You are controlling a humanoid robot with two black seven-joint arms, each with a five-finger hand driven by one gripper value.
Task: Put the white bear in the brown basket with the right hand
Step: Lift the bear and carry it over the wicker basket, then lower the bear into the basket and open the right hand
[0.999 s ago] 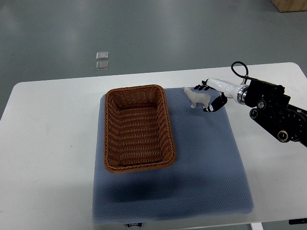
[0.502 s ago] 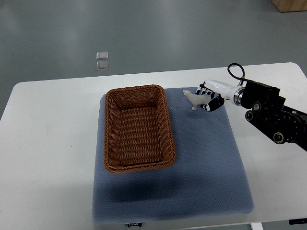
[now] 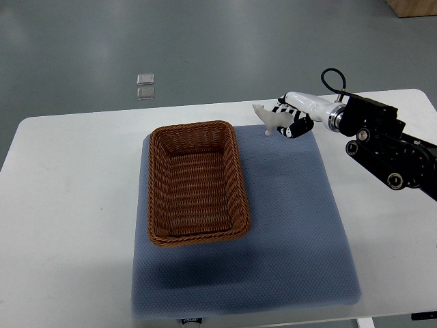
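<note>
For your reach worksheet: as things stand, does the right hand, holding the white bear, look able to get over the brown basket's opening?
Probably yes. The right hand grips the white bear just right of the brown basket; nothing stands between them.

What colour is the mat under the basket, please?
The mat is blue-grey with a fine dotted texture, seen in the top view.

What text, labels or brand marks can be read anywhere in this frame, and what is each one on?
Small dark tag on the near edge of the blue mat: it carries light print, too small and blurred to read.
Nothing legible on the white bear, the right hand, the brown basket, the white table or the two clear squares on the floor.
</note>
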